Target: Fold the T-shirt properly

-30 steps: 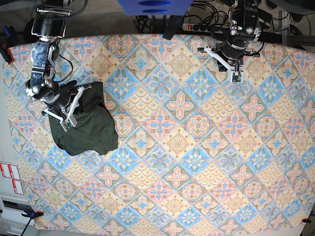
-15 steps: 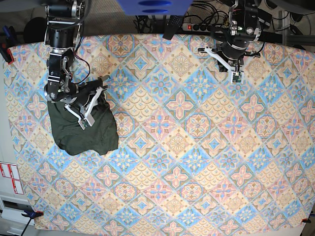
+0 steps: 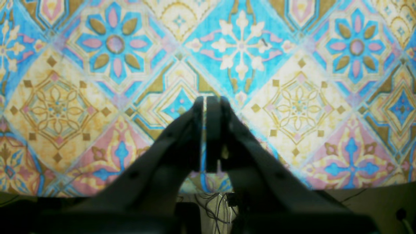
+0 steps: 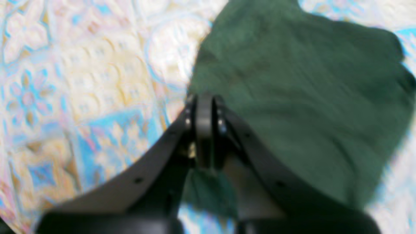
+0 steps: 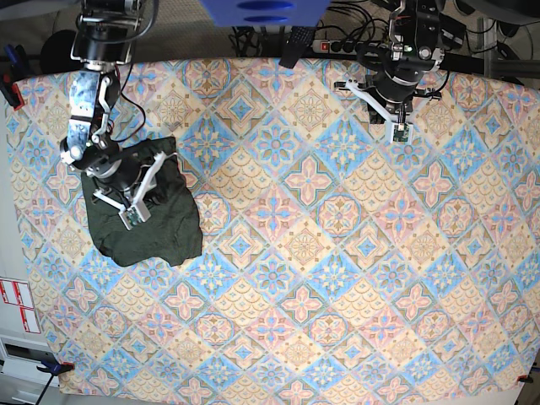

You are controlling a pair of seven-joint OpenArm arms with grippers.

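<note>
The dark olive-green T-shirt (image 5: 160, 232) lies as a compact folded bundle at the left side of the patterned table. It fills the right half of the right wrist view (image 4: 292, 81). My right gripper (image 5: 118, 177) hovers over the shirt's upper right part. In its wrist view the right gripper (image 4: 203, 109) is shut, with no fabric showing between the fingers. My left gripper (image 5: 395, 99) is far off at the back right. In its wrist view the left gripper (image 3: 205, 104) is shut and empty above bare tablecloth.
The patterned tablecloth (image 5: 321, 253) covers the whole table. A power strip and cables (image 5: 337, 46) lie behind the back edge, and a blue object (image 5: 261, 13) hangs above it. A red clamp (image 5: 10, 89) holds the left edge.
My right arm swung right over the shirt, then shifted back a little to the left and down. The shirt's upper edge shifted slightly. My left arm stayed almost still.
</note>
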